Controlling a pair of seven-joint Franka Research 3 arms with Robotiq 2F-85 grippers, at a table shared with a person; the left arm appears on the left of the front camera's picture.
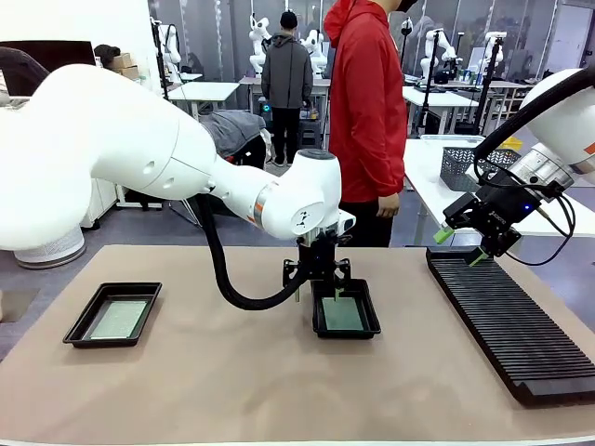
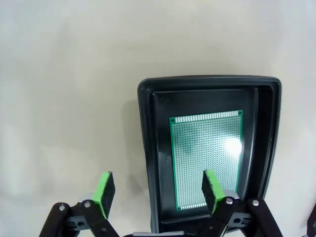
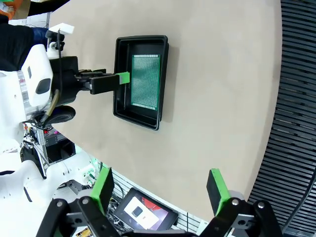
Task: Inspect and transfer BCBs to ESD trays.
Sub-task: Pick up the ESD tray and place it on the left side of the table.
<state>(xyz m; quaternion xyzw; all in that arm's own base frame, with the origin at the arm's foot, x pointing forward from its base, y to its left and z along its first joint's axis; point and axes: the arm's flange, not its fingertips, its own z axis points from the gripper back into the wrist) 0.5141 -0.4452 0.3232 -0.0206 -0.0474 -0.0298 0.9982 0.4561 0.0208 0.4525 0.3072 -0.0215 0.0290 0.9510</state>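
On beige table (image 1: 232,372), two trays (image 1: 113,314).

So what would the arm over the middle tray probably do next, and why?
Probably grip the board. The left end effector hangs open and empty over the far rim of the middle shallow black plastic tray, and the thin pale-green rectangular board already lies flat on that tray's floor, so it looks ready to be gripped.

In the front view the left claw (image 1: 318,279) covers the far rim of the middle tray (image 1: 370,325). The slotted rack (image 1: 521,325) runs off the picture's right edge. In the left wrist view that tray's far rim sits behind the fingers (image 2: 210,190).
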